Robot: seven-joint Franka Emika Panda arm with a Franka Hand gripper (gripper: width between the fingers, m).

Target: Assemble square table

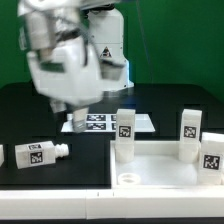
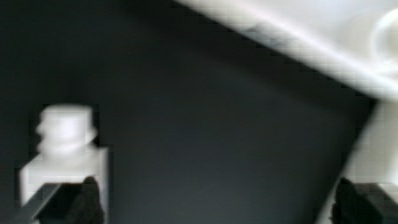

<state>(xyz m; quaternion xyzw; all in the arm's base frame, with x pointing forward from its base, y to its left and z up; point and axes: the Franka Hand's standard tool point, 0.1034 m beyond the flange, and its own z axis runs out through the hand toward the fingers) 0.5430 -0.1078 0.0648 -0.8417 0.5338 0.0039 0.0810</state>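
Note:
The white square tabletop point(image 1: 160, 168) lies flat at the exterior view's right, with a corner hole point(image 1: 128, 178) showing. Three tagged white legs stand upright on it point(image 1: 125, 130) point(image 1: 190, 126) point(image 1: 212, 152). A fourth leg point(image 1: 36, 153) lies on its side on the black table at the left. It also shows in the wrist view point(image 2: 63, 150), just off one finger point(image 2: 63, 205). My gripper point(image 1: 68, 102) point(image 2: 214, 208) hangs blurred above the table between the lying leg and the tabletop. It is open and empty.
The marker board point(image 1: 110, 122) lies behind the tabletop, under the arm. A long white bar point(image 1: 60, 208) runs along the front edge. A small white piece point(image 1: 2, 155) shows at the left edge. A blurred white edge point(image 2: 302, 40) crosses the wrist view.

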